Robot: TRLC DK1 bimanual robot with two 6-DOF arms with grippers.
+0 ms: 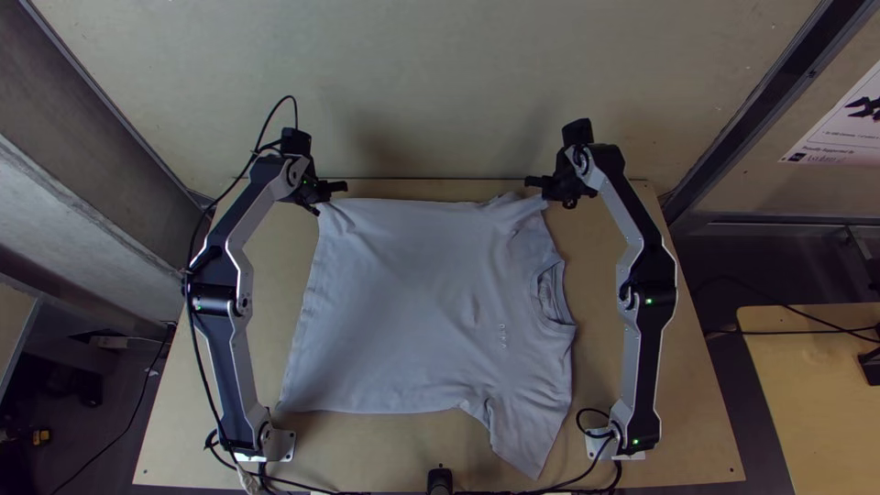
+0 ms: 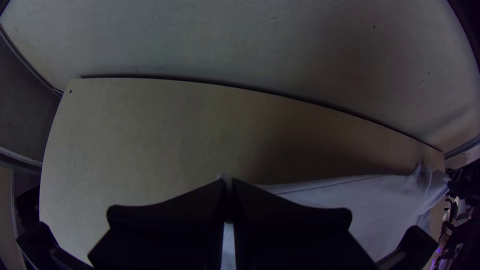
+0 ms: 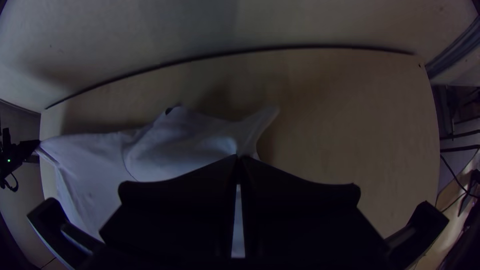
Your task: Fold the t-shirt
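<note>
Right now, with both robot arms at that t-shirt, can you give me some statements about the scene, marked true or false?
1. The left gripper holds a corner of the t-shirt. True.
2. The t-shirt is bunched into a ball. False: it lies mostly spread.
3. The right gripper grips cloth at the shirt's far edge. True.
4. The collar is on the left arm's side. False: it is on the right arm's side.
5. A sleeve sticks out toward the table's near edge. True.
6. The table is black. False: it is light wood.
</note>
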